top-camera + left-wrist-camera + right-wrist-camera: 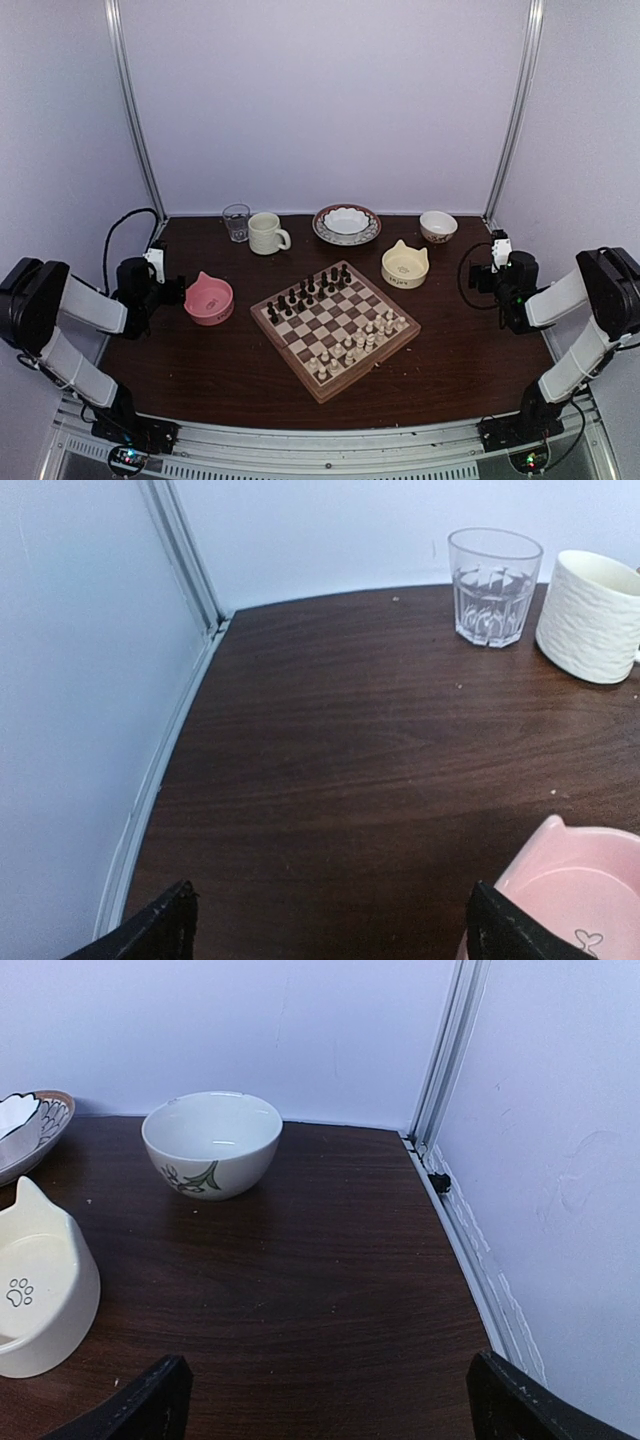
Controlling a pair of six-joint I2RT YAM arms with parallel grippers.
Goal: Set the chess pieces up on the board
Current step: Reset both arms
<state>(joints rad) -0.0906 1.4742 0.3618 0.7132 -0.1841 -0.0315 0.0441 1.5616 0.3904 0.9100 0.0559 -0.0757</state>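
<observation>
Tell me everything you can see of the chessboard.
The board is a square slab of what looks like wood, with light and dark brown checks inside a plain brown rim. It lies flat on the dark table, turned so one corner points toward the arms, roughly midway between them. Dark pieces stand along its far-left side and cream pieces along its near-right side; the middle squares are bare. Nothing else touches it.

The table's (470, 350) near edge lies bare either side of the board (335, 330) — open passage. A pink bowl (209, 298) and a cream bowl (405, 265) flank the board; glass (236, 222), mug (267, 233), plate (346, 224) and white bowl (438, 226) line the far edge.
</observation>
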